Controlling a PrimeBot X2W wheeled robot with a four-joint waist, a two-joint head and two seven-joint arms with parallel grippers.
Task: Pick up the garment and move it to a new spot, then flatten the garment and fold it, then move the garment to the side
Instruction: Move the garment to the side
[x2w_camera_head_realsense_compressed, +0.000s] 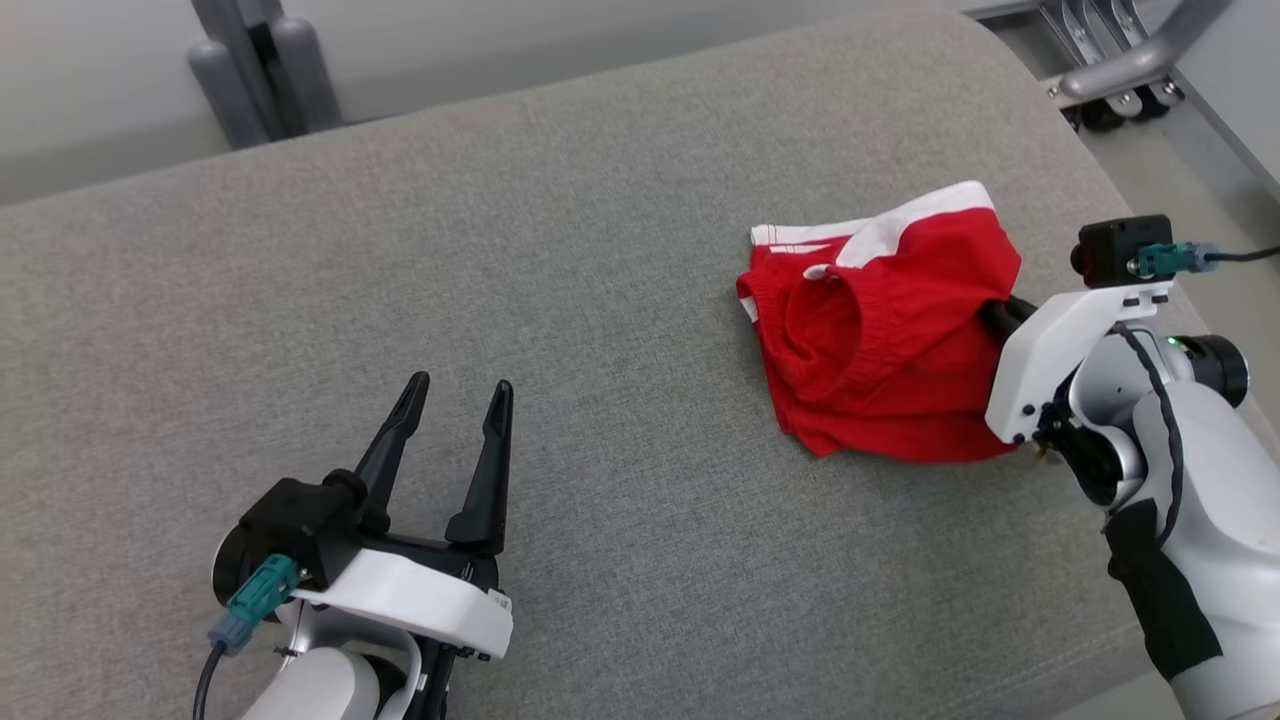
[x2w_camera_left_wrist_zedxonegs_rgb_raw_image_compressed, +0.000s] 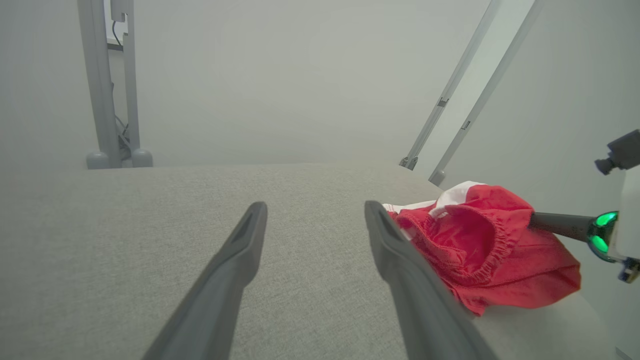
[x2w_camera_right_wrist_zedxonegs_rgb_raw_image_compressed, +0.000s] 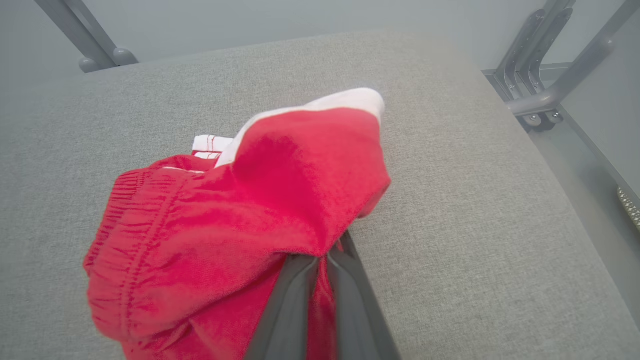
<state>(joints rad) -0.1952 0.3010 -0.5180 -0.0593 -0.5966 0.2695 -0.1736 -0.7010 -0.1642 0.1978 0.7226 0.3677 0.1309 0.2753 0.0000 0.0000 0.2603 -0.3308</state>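
Two long dark fingers of the left pincer (x2w_camera_head_realsense_compressed: 461, 382) are held spread apart, low over the left part of the grey woven-fabric tabletop (x2w_camera_head_realsense_compressed: 600, 250). Toward the right, the crumpled red knit garment (x2w_camera_head_realsense_compressed: 880, 330), trimmed in white and gathered along an elastic band, is bunched on the padded surface. Its right edge is pinched by the right pincer (x2w_camera_right_wrist_zedxonegs_rgb_raw_image_compressed: 322, 267), whose fingers are pressed together on the cloth.
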